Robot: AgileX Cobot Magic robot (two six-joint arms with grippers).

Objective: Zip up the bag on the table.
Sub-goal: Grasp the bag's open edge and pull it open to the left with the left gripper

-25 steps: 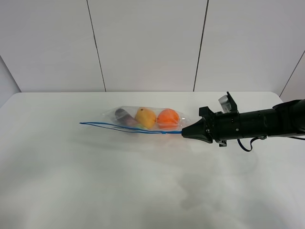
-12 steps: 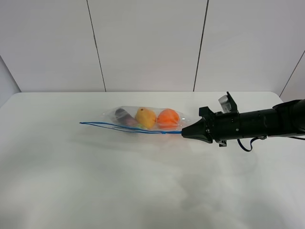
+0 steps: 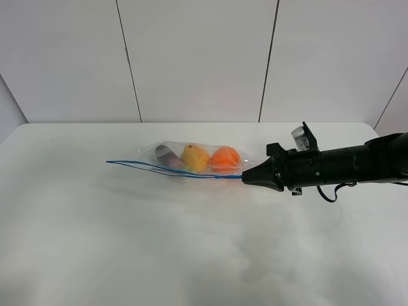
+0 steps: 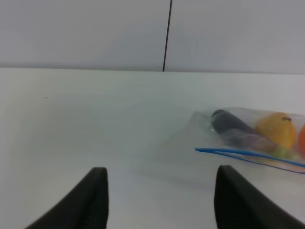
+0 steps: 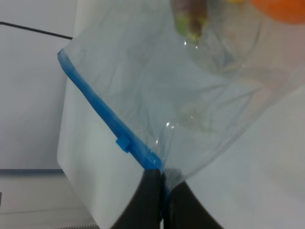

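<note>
Almost nothing moves on the counter (image 3: 127, 242) in the past second. The right hand (image 3: 243, 178) creeps a shade to the left, and the left tip of the blue zipper strip (image 3: 166, 170) lifts a touch with it. The zip itself looks no further along, so this reads as a holding moment and not progress.

The right hand is pinched shut on the right-hand corner of the bag (image 3: 197, 159), its fingers clamped on the very end of the strip. A small blue slider tab (image 5: 123, 143) sits just beside the fingertips. The grip seems to anchor that corner, and the tab would likely have to run leftward along the whole strip to close the mouth. At the left the strip appears to split into two lines, which suggests the bag is still open.

The left hand (image 4: 159, 171) is spread wide with nothing between its fingers. It hangs over bare counter well to the left of the bag, outside the high view.

The bag lies near the middle of the counter, a little toward the far side. Its long axis runs left to right, with the right end angled slightly nearer. The zipper edge faces the near side and the bag's body bulges away toward the far wall. Inside sit an eggplant (image 3: 164, 153) at left, a yellow fruit (image 3: 194, 157) in the middle and an orange (image 3: 224, 157) at right.
</note>
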